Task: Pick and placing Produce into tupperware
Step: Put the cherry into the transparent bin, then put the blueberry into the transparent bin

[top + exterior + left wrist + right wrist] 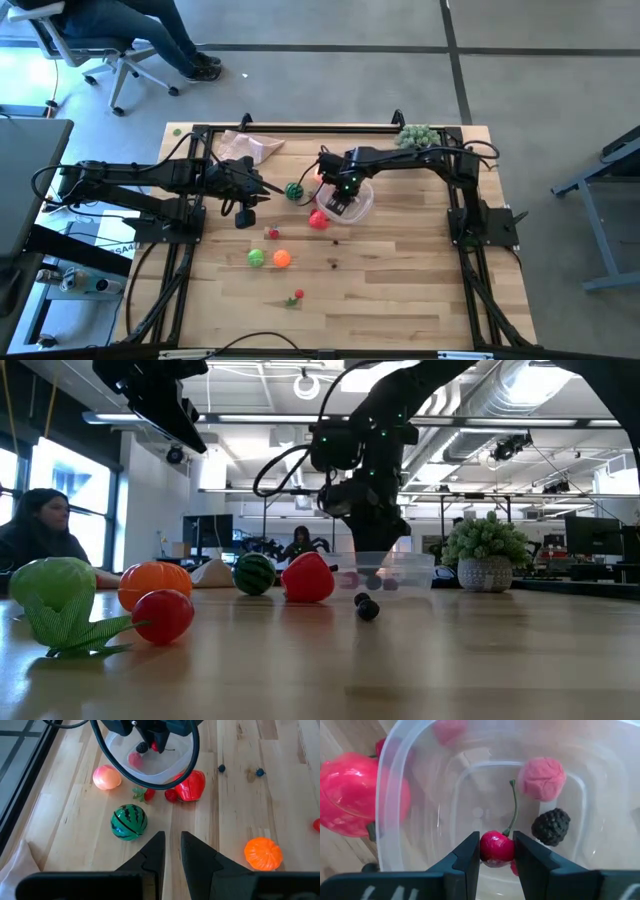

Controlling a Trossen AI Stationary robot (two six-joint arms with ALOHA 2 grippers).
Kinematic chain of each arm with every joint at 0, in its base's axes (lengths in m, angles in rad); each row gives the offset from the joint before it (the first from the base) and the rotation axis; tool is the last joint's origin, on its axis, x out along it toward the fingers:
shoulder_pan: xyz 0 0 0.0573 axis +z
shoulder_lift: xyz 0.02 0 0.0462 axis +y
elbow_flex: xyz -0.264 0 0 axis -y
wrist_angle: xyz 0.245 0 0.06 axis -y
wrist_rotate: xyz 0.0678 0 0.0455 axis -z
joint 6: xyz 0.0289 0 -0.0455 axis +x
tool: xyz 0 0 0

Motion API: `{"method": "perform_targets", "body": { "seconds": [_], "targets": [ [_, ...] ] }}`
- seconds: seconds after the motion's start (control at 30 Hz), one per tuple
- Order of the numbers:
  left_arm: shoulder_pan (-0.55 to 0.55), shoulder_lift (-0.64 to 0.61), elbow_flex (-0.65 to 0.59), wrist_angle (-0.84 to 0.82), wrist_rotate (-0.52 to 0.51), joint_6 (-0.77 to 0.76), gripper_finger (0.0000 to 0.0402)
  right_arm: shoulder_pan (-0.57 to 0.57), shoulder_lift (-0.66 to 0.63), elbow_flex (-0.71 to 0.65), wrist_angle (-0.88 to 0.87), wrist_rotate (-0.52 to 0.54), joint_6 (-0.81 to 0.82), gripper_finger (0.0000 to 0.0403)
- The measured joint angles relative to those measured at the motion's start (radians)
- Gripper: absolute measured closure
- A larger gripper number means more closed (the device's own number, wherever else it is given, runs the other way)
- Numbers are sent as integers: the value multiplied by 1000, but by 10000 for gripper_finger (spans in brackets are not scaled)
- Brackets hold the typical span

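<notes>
Cherry [496, 846], bottom centre of the right wrist view: pinched across its round body by the right gripper [496, 852], stem standing free, hanging inside the tub [390, 795], which fills that frame

Handling, judged: hollow toy plastic, so light and stiff; glossy and round, so likely to slip or roll. Best taken across the widest part, never by stem or leaf. Tub looks thin and light and may slide if nudged

Tub contents besides the cherry:
- pink berry [542, 779], one, upper right
- black berry [551, 826], one, right of centre
- a red scrap under the cherry and a pink blur at the top edge, neither identifiable

Loose on the table:
- striped ball [129, 822], one, left of centre in the left wrist view
- big red piece [191, 785], one, touching the tub's rim
- peach ball [106, 777], one, upper left
- orange ball [263, 854], one, lower right
- green ball [257, 258], one, beside the orange one in the high view
- small red pieces, four seen: two just beside the big red one, two farther off
- dark berries [221, 768], two, upper right

Left gripper [172, 851]: fingers a narrow slot apart, empty, waiting high over the table, short of the striped ball
</notes>
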Motion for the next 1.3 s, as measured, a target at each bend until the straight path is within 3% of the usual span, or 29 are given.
{"method": "perform_targets", "body": {
  "seconds": [0.4, 0.6, 0.9, 1.1, 1.3],
  "targets": [
    [0, 0, 0, 0, 0, 0, 350, 0, 0, 0, 1, 18, -3, 260],
    [0, 0, 0, 0, 0, 0, 350, 0, -4, 0, -1, 19, -19, 257],
    [0, 0, 0, 0, 0, 0, 350, 22, -175, 0, -29, 70, 13, 257],
    [0, 0, 0, 0, 0, 0, 350, 143, -322, 0, -8, 118, 12, 257],
    [0, 0, 0, 0, 0, 0, 350, 362, -377, 0, -5, 350, 21, 257]
  ]
}}
